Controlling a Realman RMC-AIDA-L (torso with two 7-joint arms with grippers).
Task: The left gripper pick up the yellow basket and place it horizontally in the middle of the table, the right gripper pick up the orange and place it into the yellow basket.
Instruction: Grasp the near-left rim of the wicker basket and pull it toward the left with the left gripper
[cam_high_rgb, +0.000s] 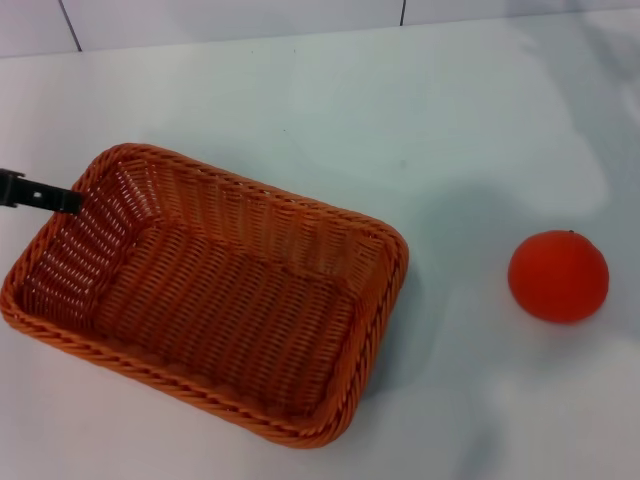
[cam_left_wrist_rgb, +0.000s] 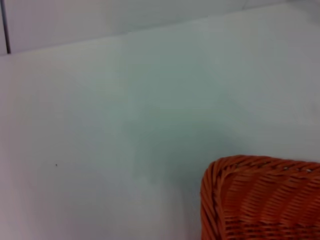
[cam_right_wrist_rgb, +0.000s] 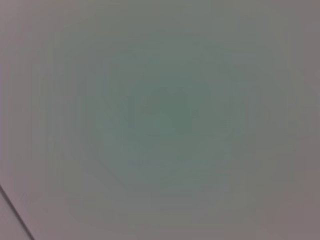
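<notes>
With the left gripper (cam_high_rgb: 45, 194) at the orange-brown woven basket's (cam_high_rgb: 215, 290) rim on the white bench (cam_high_rgb: 300, 110), fingers open, a shallow grip risks slippage.

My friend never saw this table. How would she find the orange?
Start at the white table and find the big woven orange-brown basket, with the left gripper at its rim. The orange sits alone to its right, outside it: small, round and smooth, not woven.

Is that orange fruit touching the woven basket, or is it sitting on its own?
Apart. The head view shows the orange resting on the white table to the right of the basket, with a plain strip of bare tabletop between them.
</notes>
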